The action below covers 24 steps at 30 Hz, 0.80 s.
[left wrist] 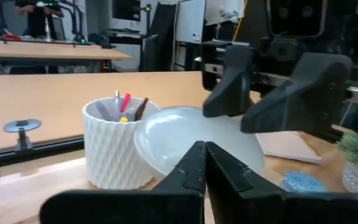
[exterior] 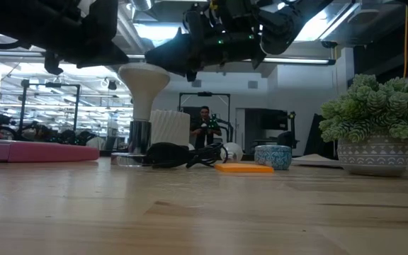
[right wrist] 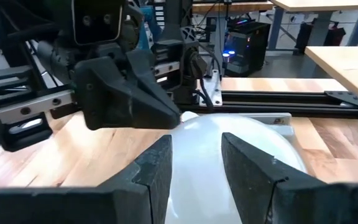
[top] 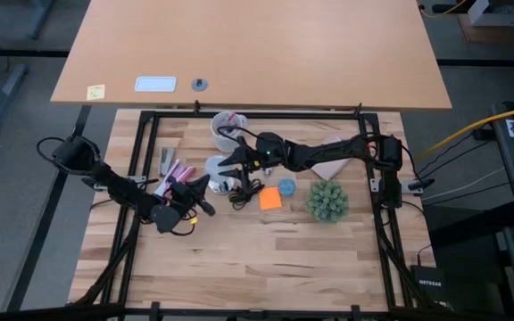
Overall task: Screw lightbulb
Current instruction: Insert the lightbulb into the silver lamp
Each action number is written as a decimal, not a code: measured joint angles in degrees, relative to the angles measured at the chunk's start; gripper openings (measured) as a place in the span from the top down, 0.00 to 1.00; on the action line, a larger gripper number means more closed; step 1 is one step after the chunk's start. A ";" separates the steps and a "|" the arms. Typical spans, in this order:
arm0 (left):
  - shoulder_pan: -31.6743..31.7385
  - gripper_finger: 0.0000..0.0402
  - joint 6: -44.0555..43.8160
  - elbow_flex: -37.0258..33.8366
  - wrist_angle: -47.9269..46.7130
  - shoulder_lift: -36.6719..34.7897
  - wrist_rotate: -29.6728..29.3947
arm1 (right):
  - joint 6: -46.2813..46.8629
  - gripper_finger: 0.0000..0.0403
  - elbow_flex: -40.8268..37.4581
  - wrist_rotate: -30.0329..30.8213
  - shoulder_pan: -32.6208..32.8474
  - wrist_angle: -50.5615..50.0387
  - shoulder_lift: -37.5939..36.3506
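Both fingers (exterior: 163,65) crowding lightbulb (exterior: 142,83) dome

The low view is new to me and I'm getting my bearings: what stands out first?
The white lightbulb stands upright in its silver socket, left of centre. Both grippers hang just above it: the right gripper open over the dome, the left gripper shut beside it. A potted succulent sits far right.

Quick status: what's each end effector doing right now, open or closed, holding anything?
Left end effector: closed, empty, beside the lightbulb.
Right end effector: open, fingers at the top edge of the lightbulb's dome, not clamped.
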 joint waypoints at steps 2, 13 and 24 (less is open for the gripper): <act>0.11 1.00 0.04 0.00 -0.04 0.00 -0.56 | 0.00 0.65 0.00 0.31 0.25 0.02 0.00; 2.55 1.00 4.66 0.00 0.06 0.00 -3.78 | 0.25 0.65 0.00 0.41 0.32 0.15 0.00; -3.64 1.00 18.70 0.00 13.97 -1.59 -3.81 | 0.28 0.65 -0.02 3.19 0.28 0.17 0.00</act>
